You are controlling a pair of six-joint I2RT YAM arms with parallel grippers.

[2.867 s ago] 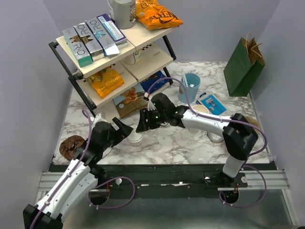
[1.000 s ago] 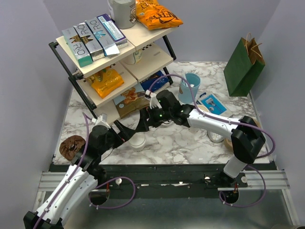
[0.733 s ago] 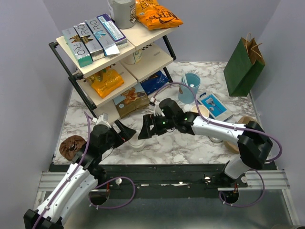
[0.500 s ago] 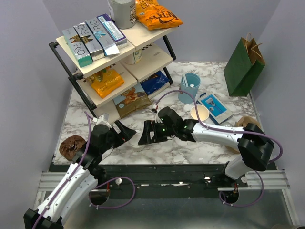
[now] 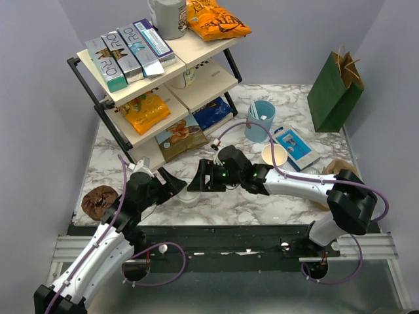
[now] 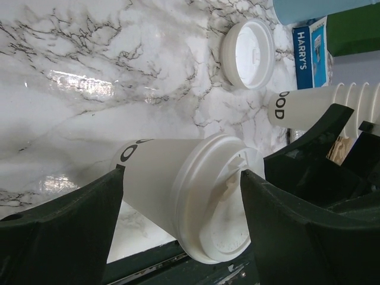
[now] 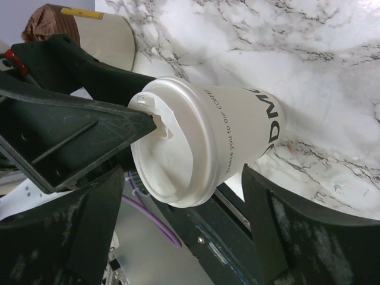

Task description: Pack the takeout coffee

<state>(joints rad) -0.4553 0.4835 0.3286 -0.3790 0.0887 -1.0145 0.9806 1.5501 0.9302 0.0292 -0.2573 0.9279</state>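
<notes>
Lidded takeout coffee (image 6: 172, 178) between the fingers of both tools — the right gripper (image 7: 183, 173) has drawn closer to the left gripper (image 6: 182, 173) than a second earlier. Both jaws stand spread astride it; whether either grips cannot be told.

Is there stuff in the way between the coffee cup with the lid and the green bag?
Yes. Between the lidded cup and the green bag stand a stack of cream cups and a light blue cup with sticks. A blue box lies beside them. Carrying the cup high would probably clear them.
</notes>
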